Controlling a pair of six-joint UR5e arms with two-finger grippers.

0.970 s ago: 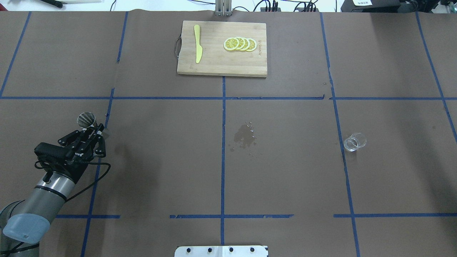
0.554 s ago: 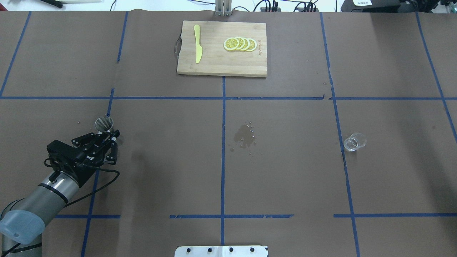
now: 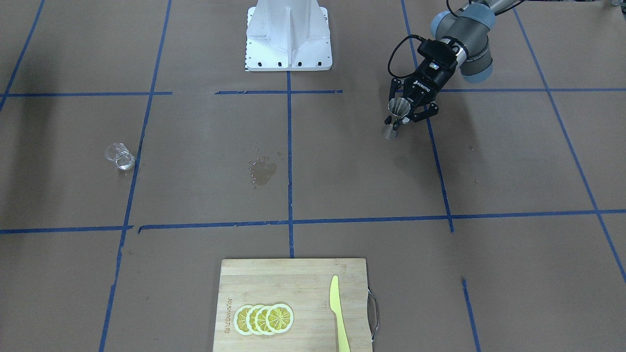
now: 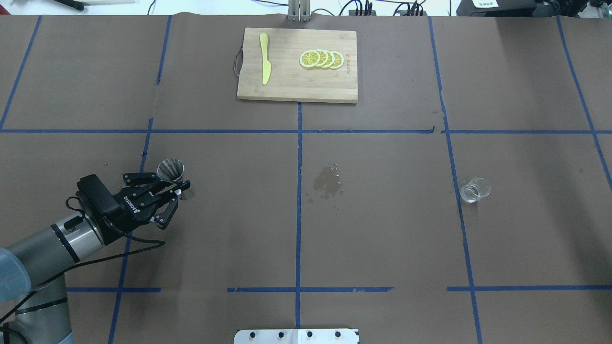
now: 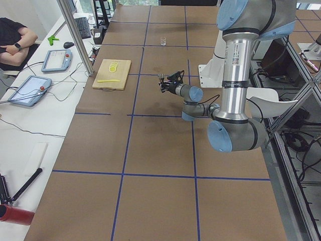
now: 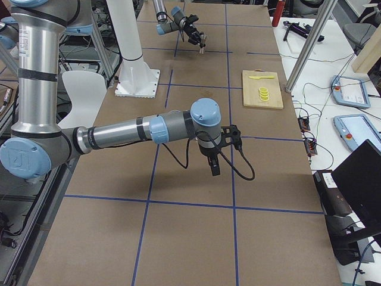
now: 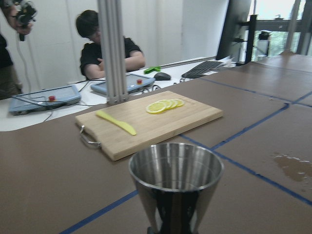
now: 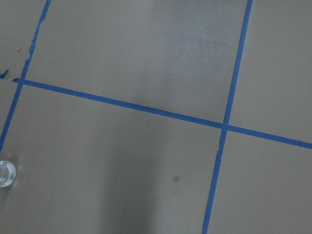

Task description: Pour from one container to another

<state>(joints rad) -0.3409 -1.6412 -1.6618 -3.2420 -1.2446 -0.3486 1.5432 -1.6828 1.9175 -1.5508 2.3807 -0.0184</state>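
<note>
Gripping the steel jigger (image 4: 170, 168) at its narrow waist with the left end effector (image 4: 180, 188), clenched around it; holding it upright, mouth up, well off to the robot's-left side of the wet stain (image 4: 327, 181). Its base hangs well clear of the surface (image 4: 382, 239). Can't call the right end effector (image 6: 214, 165): seen only in the right-side view, with no fingers in its own wrist camera. On to the glass measuring cup (image 4: 475, 190): alone on the opposite side of the stain, well apart from it, with nothing touching it. Beyond the stain, away from the robot: cutting board (image 4: 296, 86) with yellow knife (image 4: 264, 58) and lemon slices (image 4: 322, 59), out of the way. Risks, as judged: could rotate or slip in the grip, being smooth steel pinched at one thin point; could miss the small mouth on the pour and add to that stain unless the cup's lip is lined up right above it; could fumble the cup pick, clear glass being slick and hard to read. Hidden: lower cone cut off at the bottom of the left wrist view; cup clipped by the edge of the right wrist view; no reading the liquid level in cup or jigger.
</note>
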